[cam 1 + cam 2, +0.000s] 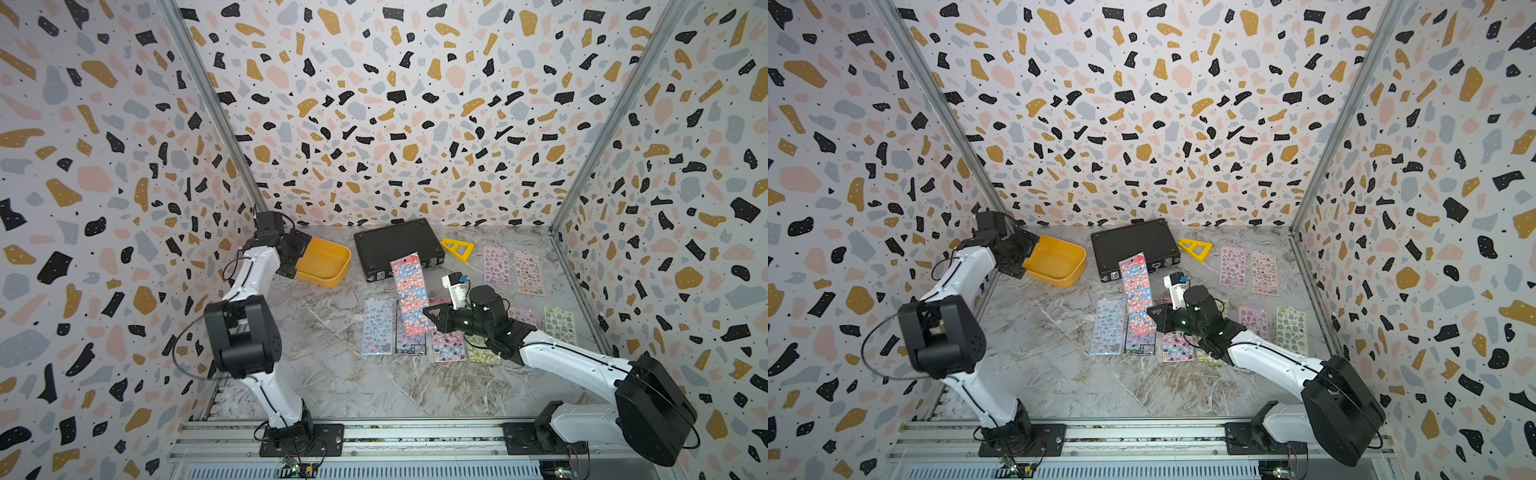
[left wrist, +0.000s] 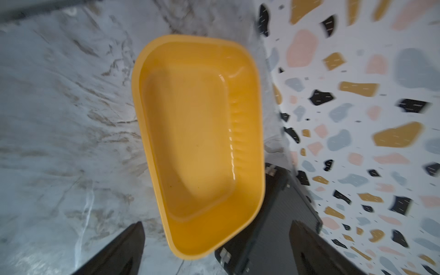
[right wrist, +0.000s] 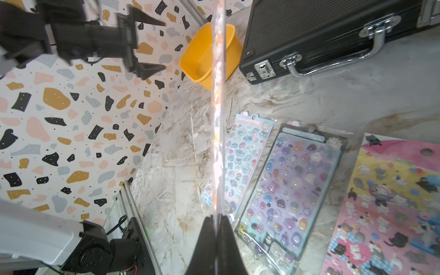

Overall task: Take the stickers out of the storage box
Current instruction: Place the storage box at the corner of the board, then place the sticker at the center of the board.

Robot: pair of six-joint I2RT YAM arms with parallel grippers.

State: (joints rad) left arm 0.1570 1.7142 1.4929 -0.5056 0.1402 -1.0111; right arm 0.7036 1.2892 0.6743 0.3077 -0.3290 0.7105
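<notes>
I count nine stickers [image 1: 377, 326] — thin, glossy, narrow rectangles. Eight lie flat on the marble-look table [image 1: 332, 374], and one red-and-blue sheet [image 1: 409, 291] is raised off it, clamped near one end between the closed fingers of my right gripper [image 1: 428, 312]. The one storage box [image 1: 324, 266] — shallow yellow-orange plastic with rounded corners — sits empty at the back left. My left gripper [image 3: 163, 45] is spread wide at the box's end, holding nothing. Beside the box are one ribbed black briefcase [image 1: 395, 243] and one yellow triangle ruler [image 1: 457, 248]

Tabletop seen in a top view.
The storage box [image 1: 328, 266] sits left of centre, briefcase [image 1: 390, 243] right of it, ruler [image 1: 458, 248] further right; stickers [image 1: 377, 326] spread below them on the table [image 1: 332, 374].
</notes>
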